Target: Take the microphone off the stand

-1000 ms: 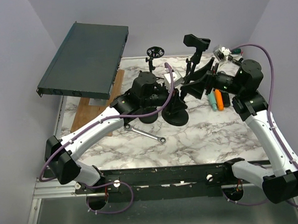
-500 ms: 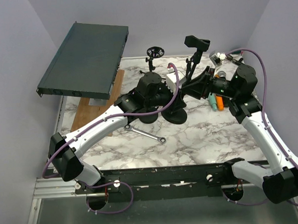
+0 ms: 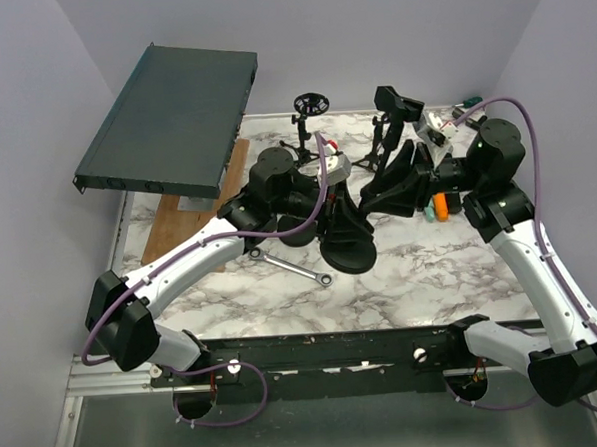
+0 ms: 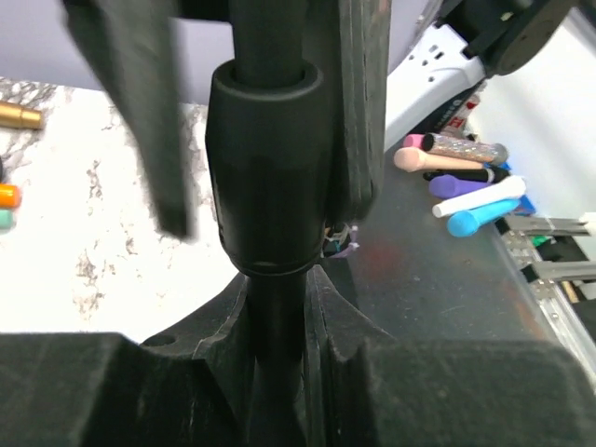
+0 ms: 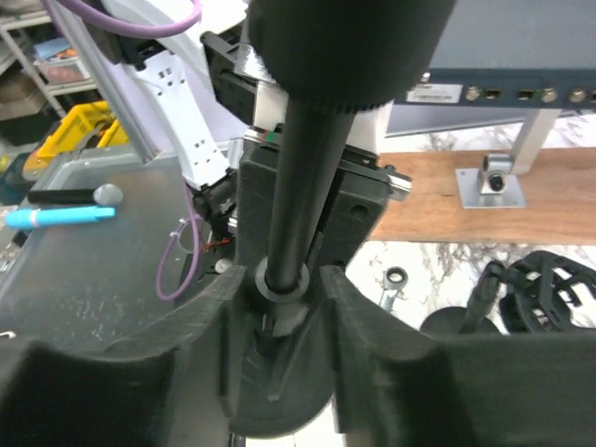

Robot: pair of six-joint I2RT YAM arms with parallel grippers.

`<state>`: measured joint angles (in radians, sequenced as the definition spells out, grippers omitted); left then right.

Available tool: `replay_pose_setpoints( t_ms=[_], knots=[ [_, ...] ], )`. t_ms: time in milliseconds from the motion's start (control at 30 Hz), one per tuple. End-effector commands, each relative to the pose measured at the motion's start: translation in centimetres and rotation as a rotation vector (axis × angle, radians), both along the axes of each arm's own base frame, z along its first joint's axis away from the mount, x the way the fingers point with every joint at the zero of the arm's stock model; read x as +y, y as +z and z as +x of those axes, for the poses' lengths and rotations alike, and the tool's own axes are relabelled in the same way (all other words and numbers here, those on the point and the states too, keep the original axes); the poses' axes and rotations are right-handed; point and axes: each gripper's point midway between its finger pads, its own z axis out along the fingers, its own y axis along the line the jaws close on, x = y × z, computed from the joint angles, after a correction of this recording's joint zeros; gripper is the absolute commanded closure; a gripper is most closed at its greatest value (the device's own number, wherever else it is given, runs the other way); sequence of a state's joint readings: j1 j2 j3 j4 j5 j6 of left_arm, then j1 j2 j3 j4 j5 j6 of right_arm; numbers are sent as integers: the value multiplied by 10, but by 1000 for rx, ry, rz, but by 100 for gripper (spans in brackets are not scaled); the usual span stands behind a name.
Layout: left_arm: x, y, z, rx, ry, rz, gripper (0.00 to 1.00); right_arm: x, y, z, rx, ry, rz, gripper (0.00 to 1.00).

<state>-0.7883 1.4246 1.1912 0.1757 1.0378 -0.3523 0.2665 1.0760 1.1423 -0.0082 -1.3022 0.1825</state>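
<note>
The left fingers (image 4: 102, 391) are closed tight on the thin black pole of the stand (image 3: 347, 249), just below a thick black collar (image 4: 265, 177), with no gap either side. Seen from above, the left gripper (image 3: 329, 194) sits over the stand's round base, which is held up off the marble table (image 3: 431, 277).

The right gripper (image 3: 382, 189) meets it from the other side, almost touching it. Its fingers (image 5: 391, 372) are loosely around a slim black shaft, and just above them is a fat dark barrel, probably the microphone (image 5: 345, 47). The view is too close and blurred to be sure. It is up on the stand, between the two grippers.

A wrench (image 3: 293, 269) lies on the table near the base. Orange and teal markers (image 3: 436, 208) lie by the right arm.
</note>
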Motion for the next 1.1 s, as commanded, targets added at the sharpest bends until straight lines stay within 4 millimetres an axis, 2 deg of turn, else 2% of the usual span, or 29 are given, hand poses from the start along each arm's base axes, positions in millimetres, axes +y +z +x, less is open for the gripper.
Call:
replay_pose_setpoints(
  t_ms=[0, 33, 100, 200, 300, 433, 667, 733, 900, 1067],
  knots=[
    [21, 42, -20, -113, -62, -66, 100, -7, 12, 24, -67, -118, -14, 43],
    [18, 41, -11, -122, -8, -52, 100, -8, 14, 33, -38, -177, -3, 32],
    [14, 42, 10, -148, 113, -27, 100, -11, 18, 42, -1, -258, 22, 23],
    [10, 40, 38, -159, 276, 20, 100, -12, 23, 46, 38, -306, 47, 18],
    [5, 35, 55, -180, 381, 63, 100, -12, 24, 49, 102, -325, 61, 11],
    [-1, 32, 66, -199, 473, 103, 100, -13, 25, 60, 132, -371, 83, 11],
    [-4, 26, 82, -205, 566, 148, 100, -12, 10, 62, 172, -377, 92, 12],
    [-6, 25, 81, -210, 560, 151, 100, -12, 10, 62, 164, -379, 94, 16],
    [-7, 21, 77, -216, 542, 157, 100, -13, 9, 64, 151, -385, 96, 32],
    [-8, 16, 74, -225, 527, 164, 100, -15, 7, 73, 152, -427, 98, 34]
  ],
)
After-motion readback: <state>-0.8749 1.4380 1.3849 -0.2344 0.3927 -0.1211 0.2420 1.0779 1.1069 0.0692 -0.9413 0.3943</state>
